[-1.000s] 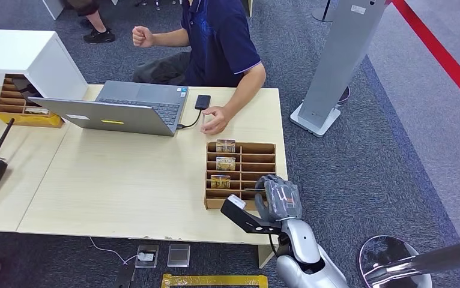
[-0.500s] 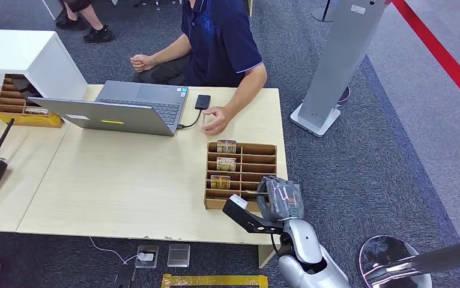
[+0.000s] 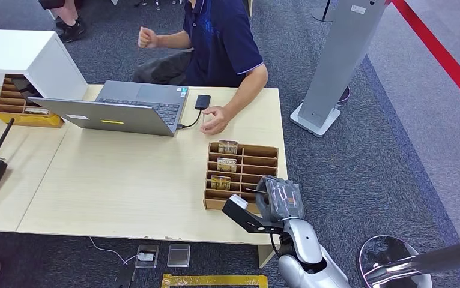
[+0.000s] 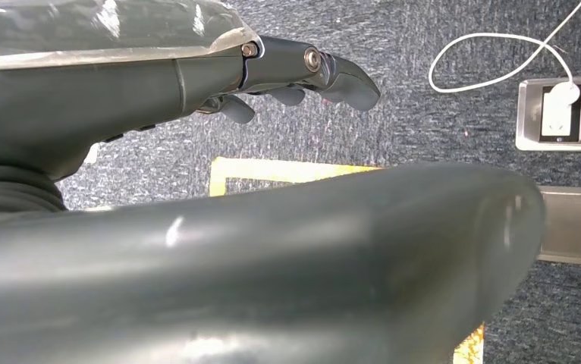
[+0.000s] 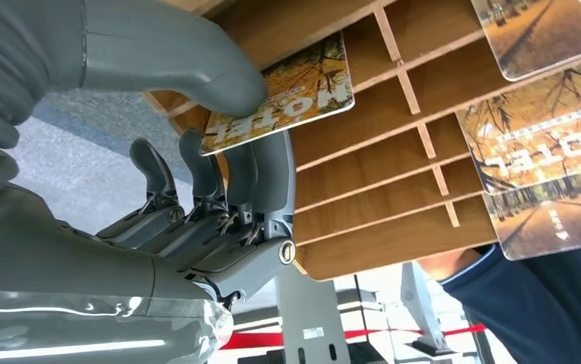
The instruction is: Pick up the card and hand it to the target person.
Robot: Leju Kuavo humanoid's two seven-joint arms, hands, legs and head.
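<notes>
We see right robot hand pinching autumn-print hotel card, thumb over fingers, inside slotted wooden card rack at 5 o'clock on pale wooden desk. Left robot hand hangs with fingers loosely apart over carpet, holding nothing.

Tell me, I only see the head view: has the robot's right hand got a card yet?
Observer: Yes. In the right wrist view the right hand pinches a hotel card between thumb and fingers, close against the wooden card rack.
Operator: What's on it?
Observer: Autumn trees and the word HOTEL.
Operator: And the other hand?
Observer: The left hand hangs over carpet, holding nothing.
</notes>
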